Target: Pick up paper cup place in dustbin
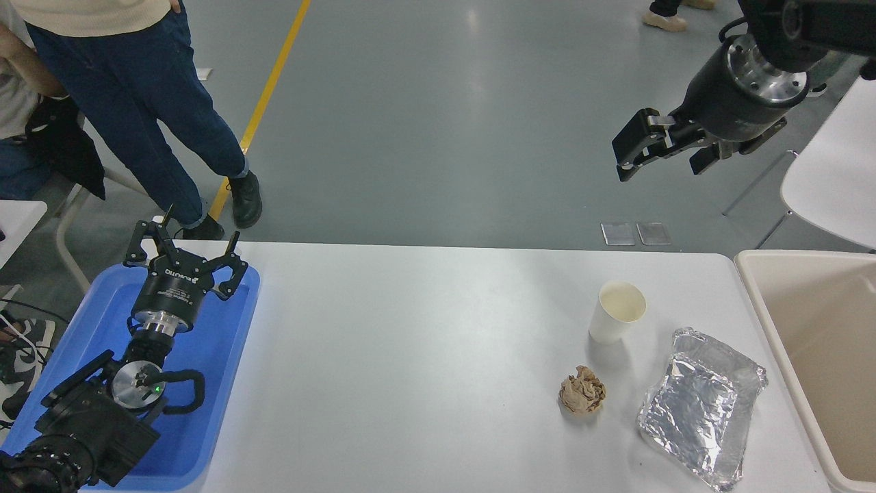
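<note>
The white paper cup (616, 312) stands upright on the white table (410, 356), right of the middle, its cream inside showing. The beige dustbin (818, 363) stands at the table's right end, cut off by the picture's edge. My right gripper (657, 154) is open and empty, raised high over the floor beyond the table's far edge, well above and behind the cup. My left gripper (185, 253) is open and parked over the blue tray (205, 383) at the lower left.
A crumpled brown paper ball (582, 398) lies in front of the cup. A crinkled silver foil container (701, 405) lies between the cup and the bin. A person in jeans (157, 116) stands beyond the far left corner. A white chair (831, 198) stands behind the bin.
</note>
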